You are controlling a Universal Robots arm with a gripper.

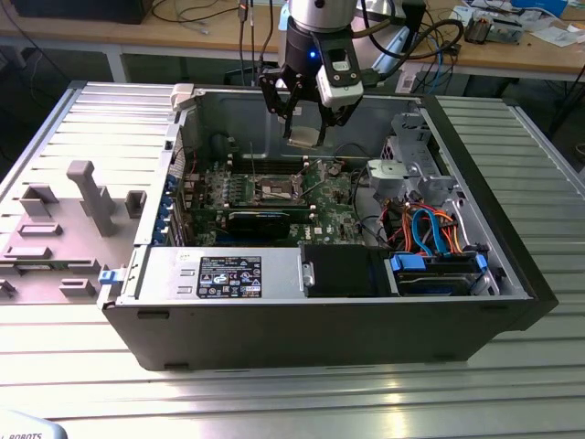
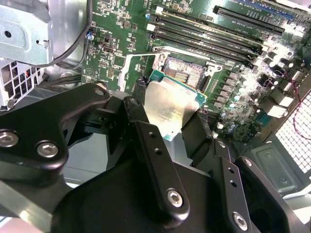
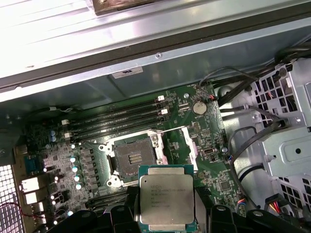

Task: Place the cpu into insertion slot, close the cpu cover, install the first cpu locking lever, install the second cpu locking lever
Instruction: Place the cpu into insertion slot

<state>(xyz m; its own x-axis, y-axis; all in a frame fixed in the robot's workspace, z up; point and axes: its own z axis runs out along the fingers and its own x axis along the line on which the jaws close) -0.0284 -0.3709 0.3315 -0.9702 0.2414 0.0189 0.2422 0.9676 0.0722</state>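
Cpu (image 3: 166, 199): clamped by its edges between my fingers, silvery top facing the first wrist view, hanging in the air above the green board and touching nothing else.
Pincer (image 1: 304, 128): clenched on the cpu, inside the open top of the computer case (image 1: 320, 329).
Insertion slot (image 3: 133, 158): bare, its dark centre uncovered, on the board below me; the cpu hangs above the board, just off to one side of it.
Cpu cover (image 3: 189, 145): swung open beside the slot, with green board showing through its window.
Memory slots (image 3: 116, 121): long black rows just past the slot.
Desk (image 1: 274, 393): ribbed metal under the case; a grey fixture (image 1: 55, 238) sits at the exterior view's left.
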